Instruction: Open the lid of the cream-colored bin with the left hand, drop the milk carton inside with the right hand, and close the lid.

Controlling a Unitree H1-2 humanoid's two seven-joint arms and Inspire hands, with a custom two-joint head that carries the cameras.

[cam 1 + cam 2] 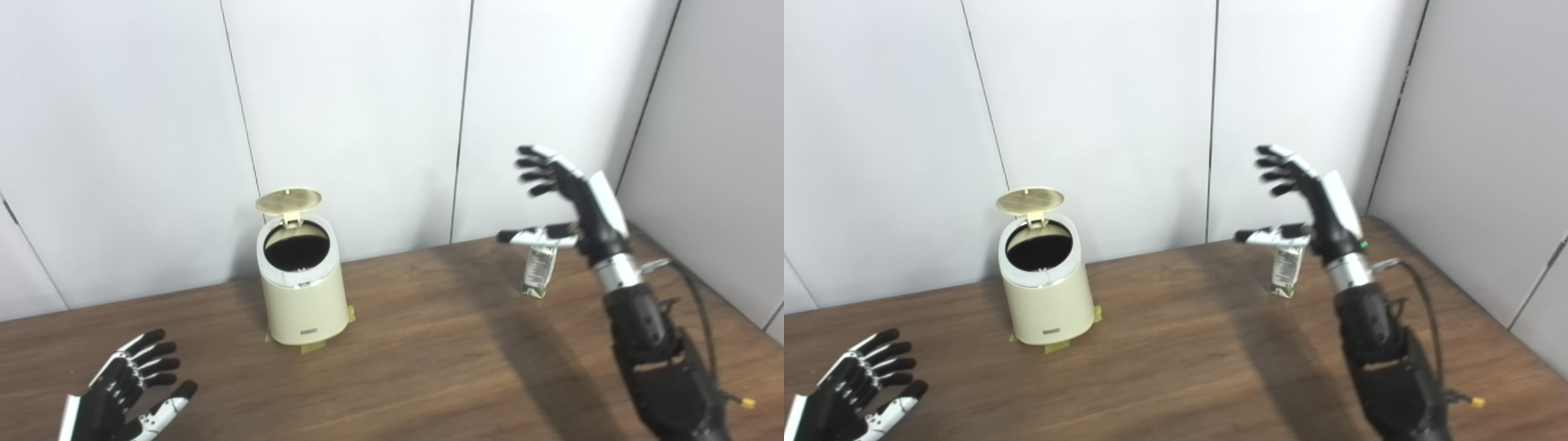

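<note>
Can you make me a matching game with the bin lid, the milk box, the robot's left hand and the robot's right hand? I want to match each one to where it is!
Things:
1. round gold-colored lid of the cream-colored bin
2. small white and green milk carton
3. black and white left hand
4. black and white right hand

Places or states:
A. open, fingers spread, raised above the carton
B. flipped up, bin mouth uncovered
C. open, low by the near left table edge
D. standing upright on the brown wooden table

Pairs: 1-B, 2-D, 3-C, 4-A
</note>
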